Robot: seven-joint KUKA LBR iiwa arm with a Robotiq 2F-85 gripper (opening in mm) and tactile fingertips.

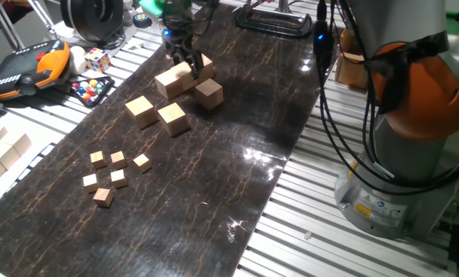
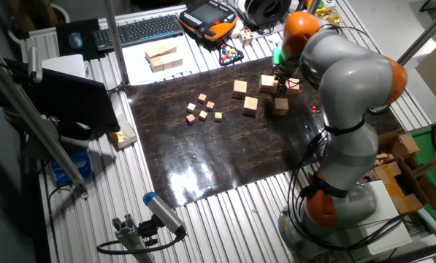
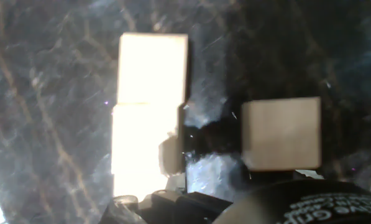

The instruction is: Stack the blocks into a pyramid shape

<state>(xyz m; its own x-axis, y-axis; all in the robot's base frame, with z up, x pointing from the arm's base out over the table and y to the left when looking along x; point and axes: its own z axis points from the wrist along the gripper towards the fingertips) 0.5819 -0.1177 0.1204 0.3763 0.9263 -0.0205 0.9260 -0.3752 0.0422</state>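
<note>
Several light-tan blocks lie on the dark mat. Three blocks (image 1: 171, 81) (image 1: 203, 66) sit side by side at the far end, with a fourth block (image 1: 209, 93) just apart from them. Two more blocks (image 1: 141, 111) (image 1: 173, 118) lie nearer the middle. My gripper (image 1: 187, 63) is low over the touching row, its fingers above the blocks. The hand view shows the row as a bright column (image 3: 151, 68) (image 3: 141, 149), with one fingertip (image 3: 170, 155) at the middle block's right edge and the lone block (image 3: 281, 134) to the right. How the jaws stand is unclear.
Several small cubes (image 1: 110, 175) lie on the mat's near left. Off the mat at the left are a puzzle cube (image 1: 97, 59), a pendant (image 1: 29, 68) and spare wooden blocks (image 1: 2, 154). The robot base (image 1: 402, 154) and its cables stand to the right.
</note>
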